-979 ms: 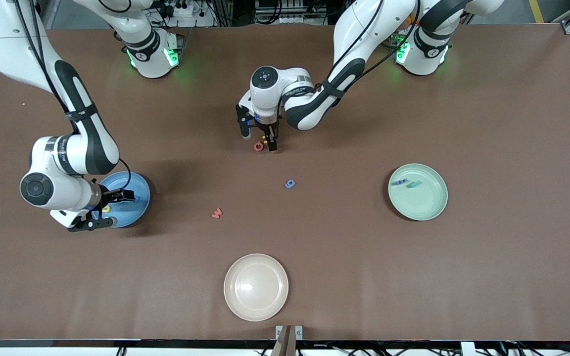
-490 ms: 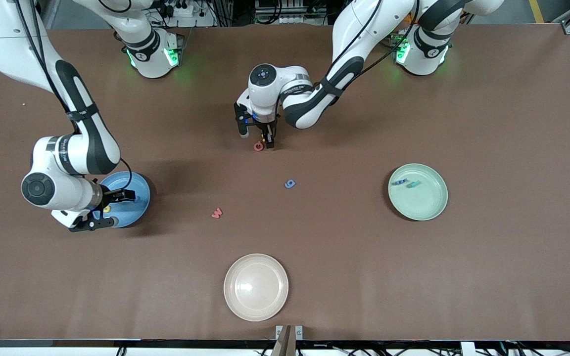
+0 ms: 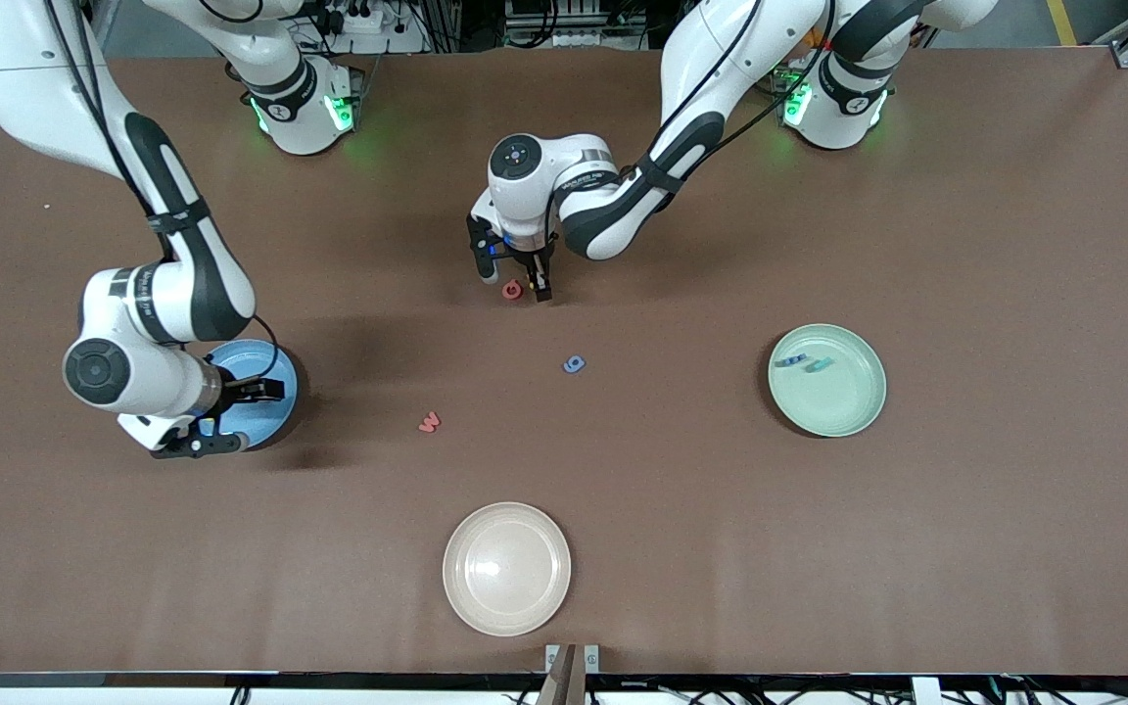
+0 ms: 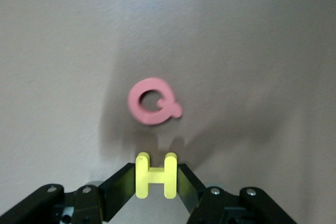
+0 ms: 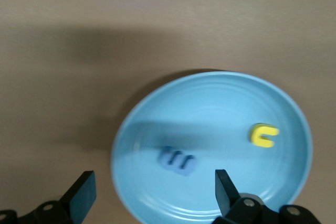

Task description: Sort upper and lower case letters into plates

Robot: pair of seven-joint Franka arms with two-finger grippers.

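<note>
Left gripper clamped on yellow H; right gripper spread wide, holding nothing, over the light blue plate.

H is chunky, upright between the left fingers, over the surface beside the pink Q lying flat there. Light blue plate, toward the right arm's end, holds a yellow letter and a blue one. Mint plate, toward the left arm's end, holds two bluish letters. Blue letter and red letter lie loose mid-surface, nearer the camera than Q.
</note>
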